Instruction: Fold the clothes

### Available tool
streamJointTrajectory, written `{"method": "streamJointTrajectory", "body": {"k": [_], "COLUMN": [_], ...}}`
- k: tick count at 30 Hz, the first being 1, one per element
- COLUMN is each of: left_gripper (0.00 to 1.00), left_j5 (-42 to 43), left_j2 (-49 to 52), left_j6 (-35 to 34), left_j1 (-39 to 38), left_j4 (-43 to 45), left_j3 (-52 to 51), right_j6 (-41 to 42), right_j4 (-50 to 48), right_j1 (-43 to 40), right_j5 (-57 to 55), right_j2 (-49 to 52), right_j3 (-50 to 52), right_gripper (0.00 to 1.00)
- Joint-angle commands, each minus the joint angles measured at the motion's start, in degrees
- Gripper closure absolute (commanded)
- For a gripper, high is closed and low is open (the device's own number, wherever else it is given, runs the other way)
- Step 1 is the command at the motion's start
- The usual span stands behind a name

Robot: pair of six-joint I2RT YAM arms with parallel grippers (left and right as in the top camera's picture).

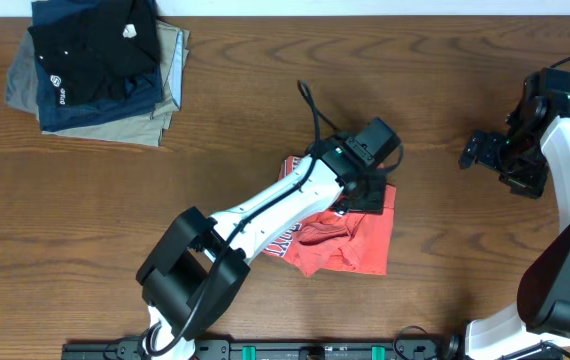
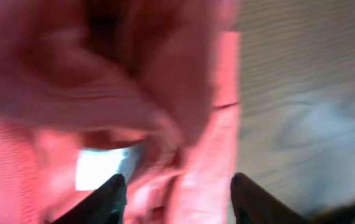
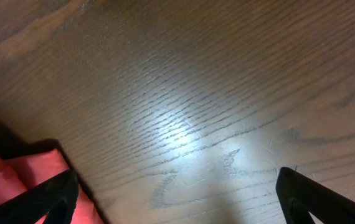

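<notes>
The coral-red T-shirt lies bunched up at the middle of the table, with navy lettering showing at its left edge. My left gripper is above the shirt's upper right part. In the left wrist view its fingers are about half open with blurred red cloth between them, and the white neck tag is just by the left finger. My right gripper is open and empty over bare wood at the right. Its wrist view shows a corner of the shirt at lower left.
A stack of folded black, navy and khaki garments sits at the back left corner. A black cable runs over the table behind the left wrist. The wooden table stretches between the shirt and the right arm.
</notes>
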State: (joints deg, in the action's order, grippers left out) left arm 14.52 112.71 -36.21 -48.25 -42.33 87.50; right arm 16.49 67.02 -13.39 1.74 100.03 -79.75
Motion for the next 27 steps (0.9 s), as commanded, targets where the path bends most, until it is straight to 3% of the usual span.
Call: {"method": "streamJointTrajectory", "body": {"k": [1, 27], "left_gripper": [0.42, 0.46], "left_j5": [-5.14, -0.04], "left_j2": [-1.31, 2.19], "left_j6": [-0.59, -3.17], "left_j1": [2.12, 4.68], "left_j4": [-1.64, 3.85], "left_j3": [1.25, 0.85], "right_j6": [0.17, 0.17], "right_j4": [0.0, 0.0], "right_j1": [-0.04, -0.04], "right_j5": [0.2, 0.2], "right_j2": [-0.37, -0.37], "right_j3": [-0.33, -0.33], "right_gripper": [0.01, 0.01]}}
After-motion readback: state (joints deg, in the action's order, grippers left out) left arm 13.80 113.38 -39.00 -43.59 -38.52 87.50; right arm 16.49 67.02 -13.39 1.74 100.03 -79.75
